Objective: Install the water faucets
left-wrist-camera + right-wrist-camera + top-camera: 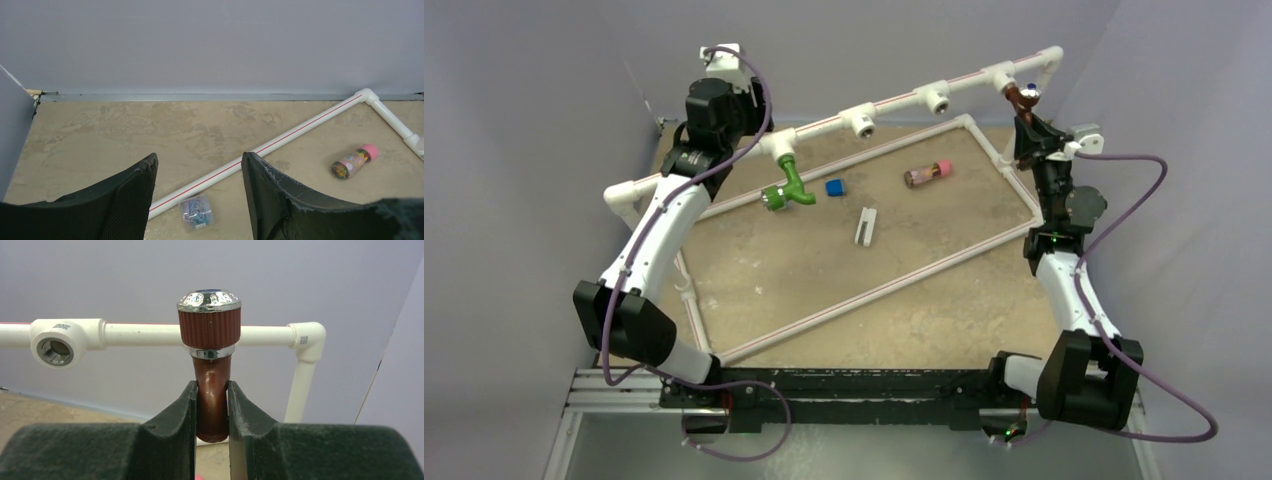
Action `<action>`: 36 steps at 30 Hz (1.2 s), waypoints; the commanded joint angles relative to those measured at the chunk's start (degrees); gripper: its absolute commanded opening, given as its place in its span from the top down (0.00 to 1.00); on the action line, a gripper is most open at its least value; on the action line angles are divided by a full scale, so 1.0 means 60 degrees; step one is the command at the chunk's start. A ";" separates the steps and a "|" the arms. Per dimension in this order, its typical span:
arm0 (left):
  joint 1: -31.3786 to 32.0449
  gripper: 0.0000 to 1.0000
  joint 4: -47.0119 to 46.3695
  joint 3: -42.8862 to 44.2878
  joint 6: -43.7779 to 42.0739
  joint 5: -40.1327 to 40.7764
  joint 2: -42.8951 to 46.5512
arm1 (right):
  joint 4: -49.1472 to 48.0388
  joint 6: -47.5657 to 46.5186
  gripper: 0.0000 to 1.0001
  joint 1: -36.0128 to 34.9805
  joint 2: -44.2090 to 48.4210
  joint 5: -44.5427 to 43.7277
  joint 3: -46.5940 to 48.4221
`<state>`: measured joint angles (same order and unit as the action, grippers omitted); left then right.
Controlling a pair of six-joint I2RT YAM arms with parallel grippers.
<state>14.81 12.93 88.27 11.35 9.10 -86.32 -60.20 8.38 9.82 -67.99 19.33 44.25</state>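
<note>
On the stone-patterned bench (824, 290), nearest the arms, lies a small white clip-like piece (865, 225). Just beyond it sits a small clear box (196, 212) of bluish clips. Further right, a clear jar (355, 162) with a pink cap lies on its side, filled with mixed coloured bits.

The bright green faucet (786, 188) hangs at about that depth. Its stem runs up to meet a white tee (779, 146) on the raised pipe rail (894, 104), and its round end is low, toward the left arm. The left gripper (200, 170) is raised near the far left corner, its fingers spread with nothing between them.

At the far right, the right gripper (212, 390) pinches the curved stem of the reddish-brown faucet (210, 325). This faucet stands upright, long axis vertical, its ribbed round knob with a chrome cap on top. It is just in front of the rail, between an open tee (55, 342) and the corner elbow (307, 337).
</note>
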 commanded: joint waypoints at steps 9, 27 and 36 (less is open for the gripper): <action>-0.0080 0.39 -0.0088 -0.0211 -0.0223 -0.0248 0.0063 | -0.1521 0.0504 1.00 0.0382 -0.0307 0.0742 -0.0287; -0.0080 0.39 -0.0120 -0.0224 -0.0350 -0.0243 -0.0027 | -0.2018 0.0373 1.00 0.0439 -0.0380 0.1263 -0.0202; -0.0080 0.39 -0.0163 -0.0279 -0.0398 -0.0246 -0.0026 | -0.1748 0.0260 1.00 0.0732 -0.0426 0.1363 0.0095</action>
<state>14.81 12.67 88.18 9.87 8.69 -86.32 -68.03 10.85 13.26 -71.57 25.91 41.52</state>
